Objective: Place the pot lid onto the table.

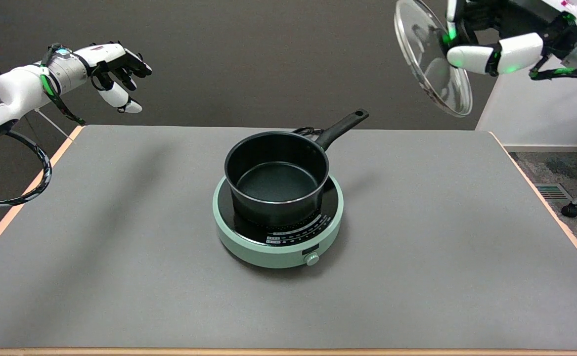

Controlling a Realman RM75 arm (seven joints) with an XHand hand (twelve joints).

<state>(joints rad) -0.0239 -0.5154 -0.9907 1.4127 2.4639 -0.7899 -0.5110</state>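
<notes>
The glass pot lid [429, 69] with a metal rim hangs high in the air at the upper right, tilted almost on edge, well above the grey table [441, 257]. My right hand [491, 47] grips it from the right side, fingers around its knob, thumb stretched along the lid's face. The black pot [276, 180] stands uncovered at the table's middle, its handle pointing to the far right.
The pot sits on a round pale-green induction cooker [278, 232] with a front knob. The idle left hand [115, 69] hovers at the upper left. A white wall panel and chair castors [570, 210] lie beyond the table's right edge.
</notes>
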